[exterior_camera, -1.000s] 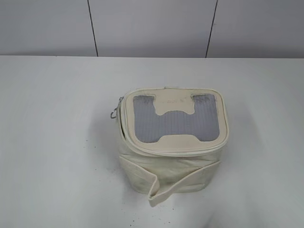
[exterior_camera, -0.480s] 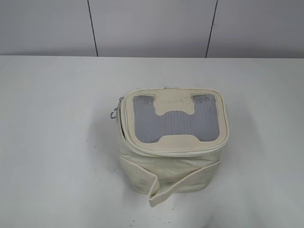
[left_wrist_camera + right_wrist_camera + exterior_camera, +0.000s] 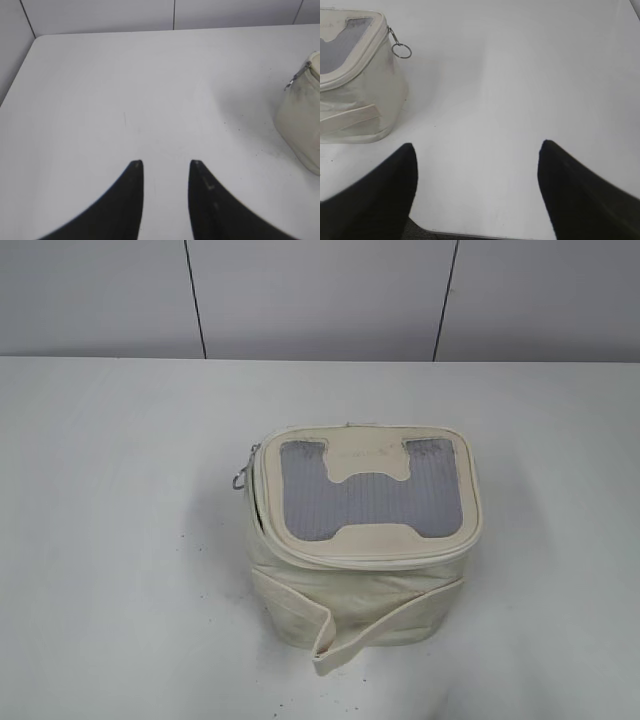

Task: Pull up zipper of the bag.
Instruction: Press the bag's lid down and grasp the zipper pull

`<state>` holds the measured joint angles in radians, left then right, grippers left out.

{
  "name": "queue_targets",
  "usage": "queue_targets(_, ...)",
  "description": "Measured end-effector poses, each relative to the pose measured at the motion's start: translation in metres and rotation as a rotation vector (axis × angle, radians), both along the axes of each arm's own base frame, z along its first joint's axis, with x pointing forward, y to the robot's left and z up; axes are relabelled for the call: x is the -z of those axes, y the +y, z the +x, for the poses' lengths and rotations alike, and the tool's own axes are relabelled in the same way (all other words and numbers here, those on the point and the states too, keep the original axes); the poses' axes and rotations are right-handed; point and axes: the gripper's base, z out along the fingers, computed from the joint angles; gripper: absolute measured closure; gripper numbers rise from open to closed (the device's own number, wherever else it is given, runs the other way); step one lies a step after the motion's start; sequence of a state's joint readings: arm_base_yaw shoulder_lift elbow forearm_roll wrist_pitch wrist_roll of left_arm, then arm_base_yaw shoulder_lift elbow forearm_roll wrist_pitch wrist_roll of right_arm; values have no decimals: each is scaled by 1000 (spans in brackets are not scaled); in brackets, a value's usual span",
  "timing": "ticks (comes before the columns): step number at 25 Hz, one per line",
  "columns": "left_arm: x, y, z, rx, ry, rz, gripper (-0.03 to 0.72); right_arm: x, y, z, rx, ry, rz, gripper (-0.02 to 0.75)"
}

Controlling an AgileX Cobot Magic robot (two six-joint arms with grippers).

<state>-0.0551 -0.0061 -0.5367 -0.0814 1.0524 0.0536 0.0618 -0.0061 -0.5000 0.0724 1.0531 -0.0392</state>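
The cream bag [image 3: 360,590] stands upright mid-table, its lid with the grey mesh panel [image 3: 370,502] facing up. The zipper runs round the lid edge. One silver ring pull [image 3: 240,478] hangs at the lid's left corner, above a dark gap in the track on that side. A loose strap [image 3: 325,635] droops at the front. Neither gripper shows in the exterior view. My left gripper [image 3: 166,163] is open and empty over bare table, the bag [image 3: 302,120] far to its right. My right gripper [image 3: 478,144] is wide open and empty, the bag [image 3: 360,95] and a ring pull [image 3: 401,50] up left of it.
The white table [image 3: 120,540] carries only the bag. A grey panelled wall [image 3: 320,300] closes off the back. The table's near edge [image 3: 485,234] shows under the right gripper, and its left edge [image 3: 17,75] in the left wrist view.
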Motion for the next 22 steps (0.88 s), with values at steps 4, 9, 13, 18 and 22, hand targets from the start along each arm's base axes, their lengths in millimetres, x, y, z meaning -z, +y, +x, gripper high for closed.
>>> queue_targets(4,0,0,0,2,0,-3,447,0,0,0,-2,0,3,155)
queue_targets(9,-6,-6,9,44,28,-53,447,-1,5,2,-32,11,47,155)
queue_targets(13,-15,-16,29,128,46,-108,447,-8,10,22,-78,75,51,155)
queue_targets(18,-20,-28,72,213,111,-186,447,-18,23,57,-217,98,74,155)
queue_targets(22,-10,-38,109,318,235,-174,447,-23,35,88,-329,192,32,155)
